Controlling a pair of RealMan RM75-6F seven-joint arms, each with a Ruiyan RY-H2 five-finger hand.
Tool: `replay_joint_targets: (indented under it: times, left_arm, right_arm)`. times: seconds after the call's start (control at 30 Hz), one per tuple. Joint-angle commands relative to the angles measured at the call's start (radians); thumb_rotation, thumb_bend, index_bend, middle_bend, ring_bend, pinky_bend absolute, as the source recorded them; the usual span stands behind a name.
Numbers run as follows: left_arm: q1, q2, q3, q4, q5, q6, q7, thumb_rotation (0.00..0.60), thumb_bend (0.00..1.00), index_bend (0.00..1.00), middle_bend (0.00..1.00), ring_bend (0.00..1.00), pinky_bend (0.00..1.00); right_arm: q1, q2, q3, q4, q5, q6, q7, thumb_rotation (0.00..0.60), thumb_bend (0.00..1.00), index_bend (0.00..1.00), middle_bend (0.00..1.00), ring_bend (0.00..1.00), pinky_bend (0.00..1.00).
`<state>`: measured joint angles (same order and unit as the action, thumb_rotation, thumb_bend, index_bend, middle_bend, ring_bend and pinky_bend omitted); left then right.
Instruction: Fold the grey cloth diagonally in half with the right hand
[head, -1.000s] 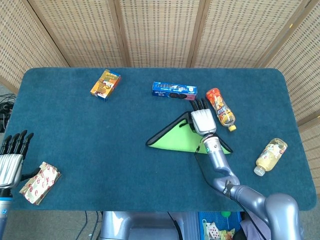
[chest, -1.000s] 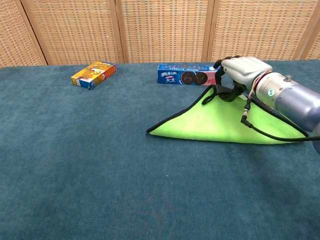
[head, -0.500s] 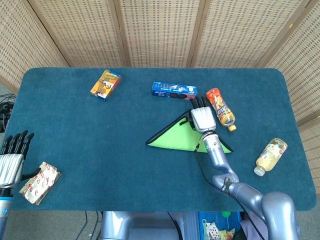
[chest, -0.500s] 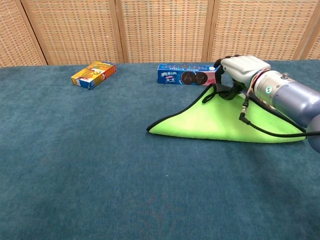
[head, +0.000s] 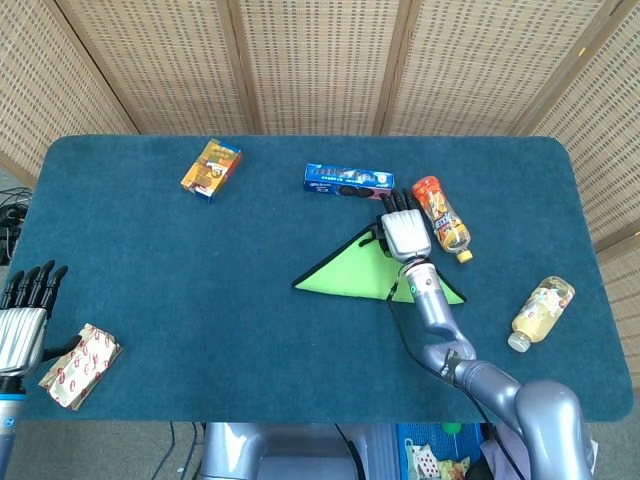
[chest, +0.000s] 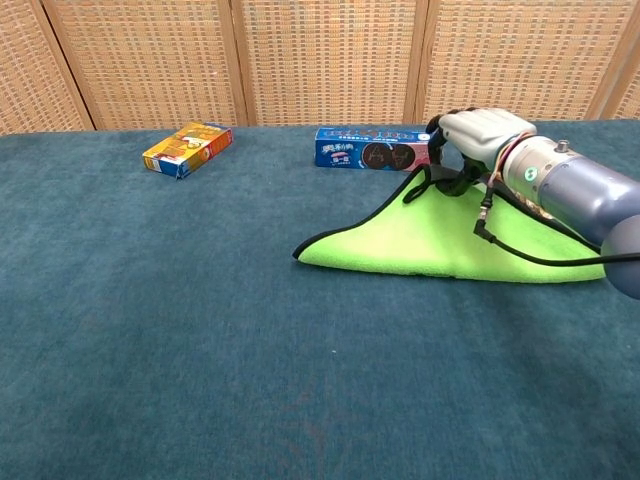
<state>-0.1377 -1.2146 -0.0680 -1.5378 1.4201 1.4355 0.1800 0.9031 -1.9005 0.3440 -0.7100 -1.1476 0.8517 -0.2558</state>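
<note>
The cloth (head: 360, 272) lies folded into a triangle right of the table's middle, its bright green face up and a dark border along the edges. In the chest view the cloth (chest: 430, 235) has its far corner raised a little off the table. My right hand (head: 404, 230) is at that far corner, and in the chest view the right hand (chest: 480, 135) curls its dark fingers around the corner and holds it. My left hand (head: 22, 318) rests at the table's front left edge, fingers apart and holding nothing.
A blue biscuit box (head: 348, 181) lies just beyond the cloth's far corner. An orange bottle (head: 441, 217) lies right of my right hand, a yellow bottle (head: 541, 312) nearer the right edge. An orange box (head: 211, 168) sits far left, a snack packet (head: 80, 365) by my left hand.
My right hand has shifted slightly farther from me with the cloth's corner, pulling the triangle's far corner toward the biscuit box. The left hand has not moved.
</note>
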Motion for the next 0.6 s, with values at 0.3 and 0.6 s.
replay_joint_targets:
  times: [0.3,0.6]
  left_arm:
    - [-0.001,-0.001,-0.001,0.001,-0.002,-0.001,0.001,0.6,0.17,0.0,0.0,0.0,0.0]
    - [0.0,0.001,0.0,-0.002,-0.002,0.0,0.002,0.6,0.17,0.0,0.0,0.0,0.0]
  right_arm:
    - [0.021,-0.021,-0.005,0.053,-0.002,-0.019,0.023,0.6,0.49,0.58,0.13,0.0,0.0]
    - [0.03,-0.025,-0.007,0.071,0.001,-0.034,0.031,0.6,0.48,0.58,0.13,0.0,0.0]
